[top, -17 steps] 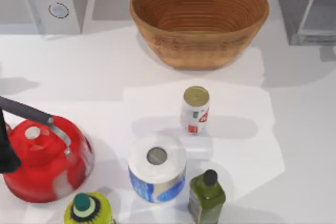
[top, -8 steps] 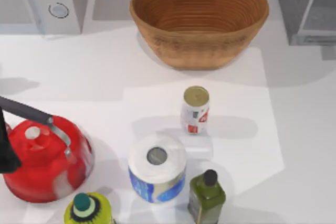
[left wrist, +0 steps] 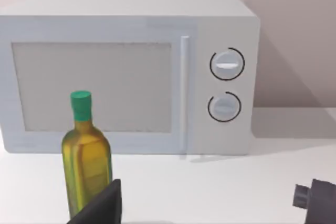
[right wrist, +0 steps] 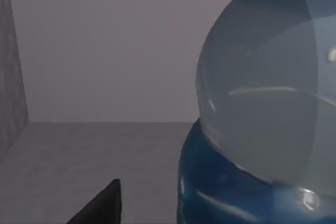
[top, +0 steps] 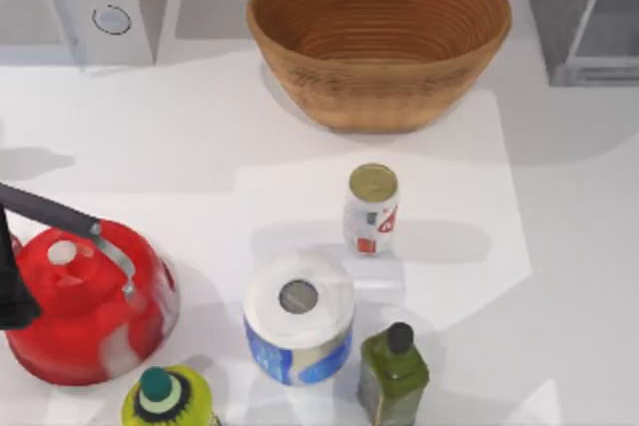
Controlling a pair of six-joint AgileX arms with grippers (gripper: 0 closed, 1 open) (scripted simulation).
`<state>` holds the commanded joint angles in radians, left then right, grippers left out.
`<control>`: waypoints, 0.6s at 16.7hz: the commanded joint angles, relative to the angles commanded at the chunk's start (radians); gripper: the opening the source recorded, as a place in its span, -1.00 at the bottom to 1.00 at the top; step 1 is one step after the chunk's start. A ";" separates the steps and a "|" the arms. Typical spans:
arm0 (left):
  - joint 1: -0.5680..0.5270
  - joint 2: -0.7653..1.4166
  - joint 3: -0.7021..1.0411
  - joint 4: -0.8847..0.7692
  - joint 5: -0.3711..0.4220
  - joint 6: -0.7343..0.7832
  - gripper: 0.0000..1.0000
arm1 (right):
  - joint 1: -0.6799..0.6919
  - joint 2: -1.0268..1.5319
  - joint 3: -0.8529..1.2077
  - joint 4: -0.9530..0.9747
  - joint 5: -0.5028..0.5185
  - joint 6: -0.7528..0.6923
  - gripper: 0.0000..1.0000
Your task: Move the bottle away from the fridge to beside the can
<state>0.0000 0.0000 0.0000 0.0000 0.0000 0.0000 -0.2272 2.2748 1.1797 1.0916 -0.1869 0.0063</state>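
Observation:
The clear bottle (right wrist: 268, 103), with a blue label and blue cap, stands very close in the right wrist view, with grey walls and a grey floor around it. One dark finger (right wrist: 100, 205) of my right gripper sits beside it with a gap between; the gripper is open and holds nothing. The fridge (top: 579, 7) is at the table's back right corner. The white-and-red can (top: 371, 209) stands upright mid-table. My left gripper (left wrist: 207, 195) is open and empty, facing a microwave; my left arm (top: 10, 286) is at the left edge.
A wicker basket (top: 379, 97) sits behind the can. In front of the can stand a paper roll (top: 299, 318) and an olive-green bottle (top: 393, 371). A red kettle (top: 90, 301), a yellow-green bottle (top: 168, 401) and a microwave (top: 80, 2) occupy the left.
Shadows on the right side of the table have shifted. The can, the other objects and my left arm have stayed where they were.

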 joint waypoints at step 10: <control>0.000 0.000 0.000 0.000 0.000 0.000 1.00 | 0.002 0.010 0.021 -0.012 0.002 0.000 0.25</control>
<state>0.0000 0.0000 0.0000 0.0000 0.0000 0.0000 -0.2248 2.2852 1.2004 1.0798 -0.1845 0.0062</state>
